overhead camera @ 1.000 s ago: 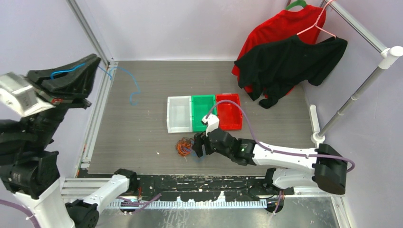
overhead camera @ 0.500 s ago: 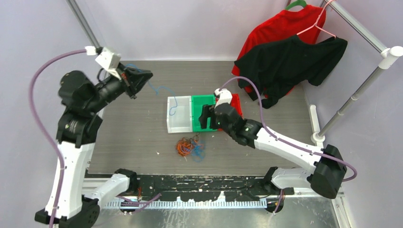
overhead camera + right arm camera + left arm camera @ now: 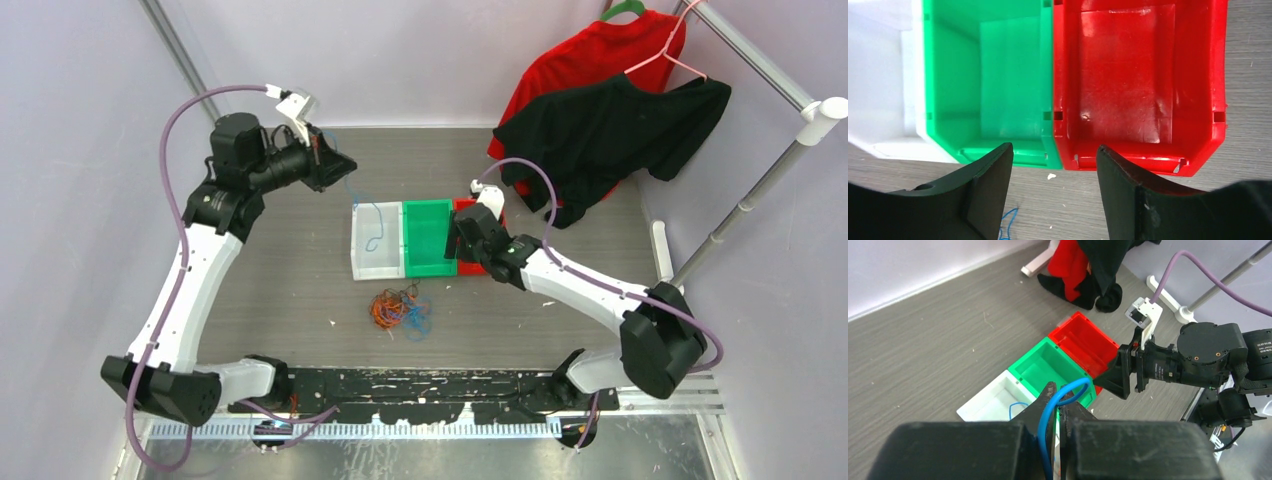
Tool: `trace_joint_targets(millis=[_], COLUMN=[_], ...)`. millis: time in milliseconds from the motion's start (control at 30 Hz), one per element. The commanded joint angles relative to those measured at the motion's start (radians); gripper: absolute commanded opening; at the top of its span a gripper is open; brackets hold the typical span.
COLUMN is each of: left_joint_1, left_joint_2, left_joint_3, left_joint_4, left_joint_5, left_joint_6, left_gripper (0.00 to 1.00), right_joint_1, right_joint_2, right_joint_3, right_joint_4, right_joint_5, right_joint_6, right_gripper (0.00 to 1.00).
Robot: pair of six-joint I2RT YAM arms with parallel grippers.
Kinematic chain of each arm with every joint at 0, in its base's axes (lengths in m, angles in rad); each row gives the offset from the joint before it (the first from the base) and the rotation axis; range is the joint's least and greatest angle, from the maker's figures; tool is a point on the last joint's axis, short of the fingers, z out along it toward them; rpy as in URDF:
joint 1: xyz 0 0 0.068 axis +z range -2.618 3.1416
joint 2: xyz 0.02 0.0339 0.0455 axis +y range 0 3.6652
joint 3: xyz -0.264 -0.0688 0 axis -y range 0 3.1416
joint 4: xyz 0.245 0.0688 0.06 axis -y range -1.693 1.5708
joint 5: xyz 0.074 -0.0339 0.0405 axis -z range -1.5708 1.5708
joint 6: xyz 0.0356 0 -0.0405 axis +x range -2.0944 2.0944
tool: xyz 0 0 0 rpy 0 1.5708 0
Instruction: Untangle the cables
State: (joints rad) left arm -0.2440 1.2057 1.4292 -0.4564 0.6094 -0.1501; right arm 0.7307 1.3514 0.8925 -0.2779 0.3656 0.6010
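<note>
A blue cable (image 3: 1074, 388) is pinched between the closed fingers of the left gripper (image 3: 1058, 396), which is held high, and its free end is trailed down into the white bin (image 3: 358, 250). The right gripper (image 3: 1054, 156) is spread wide over the shared wall of the green bin (image 3: 943, 75) and red bin (image 3: 1198, 75). The other cables (image 3: 401, 310) are heaped in a tangle on the table (image 3: 280, 260), just before the bins.

A blue cable (image 3: 1068, 392) drops between the fingers of the left gripper (image 3: 1060, 402), low in the left wrist view, its lower run in view in front of the black fingers. Seen from overhead, the strands of the cable tangle (image 3: 400, 310) are too small to separate. The left edge of the right wrist view cuts off the white bin (image 3: 878, 75). Its bottom edge shows only a scrap of blue wire (image 3: 1007, 222).
</note>
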Motion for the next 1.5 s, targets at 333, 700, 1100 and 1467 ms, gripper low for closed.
trace_joint_targets(millis=[333, 700, 1100, 1467], left_joint_1=[-0.013, -0.013, -0.012, -0.012], left_joint_2=[0.055, 0.053, 0.057, 0.127], left_joint_3=[0.037, 0.0, -0.065, -0.113], left_joint_4=[-0.025, -0.121, -0.098, -0.049], left_joint_5=[0.033, -0.118, -0.26, -0.291], left_joint_6=[0.099, 0.274, 0.397, 0.401], left_gripper=[0.0, 0.0, 0.0, 0.03], right_joint_1=[-0.021, 0.018, 0.041, 0.052], right_joint_2=[0.2, 0.322, 0.367, 0.275], right_joint_3=[0.092, 0.227, 0.278, 0.248], right_joint_4=[0.077, 0.1, 0.093, 0.123], right_joint_5=[-0.058, -0.101, -0.126, -0.107], right_joint_6=[0.048, 0.081, 0.044, 0.052], right_gripper=[0.42, 0.33, 0.33, 0.69])
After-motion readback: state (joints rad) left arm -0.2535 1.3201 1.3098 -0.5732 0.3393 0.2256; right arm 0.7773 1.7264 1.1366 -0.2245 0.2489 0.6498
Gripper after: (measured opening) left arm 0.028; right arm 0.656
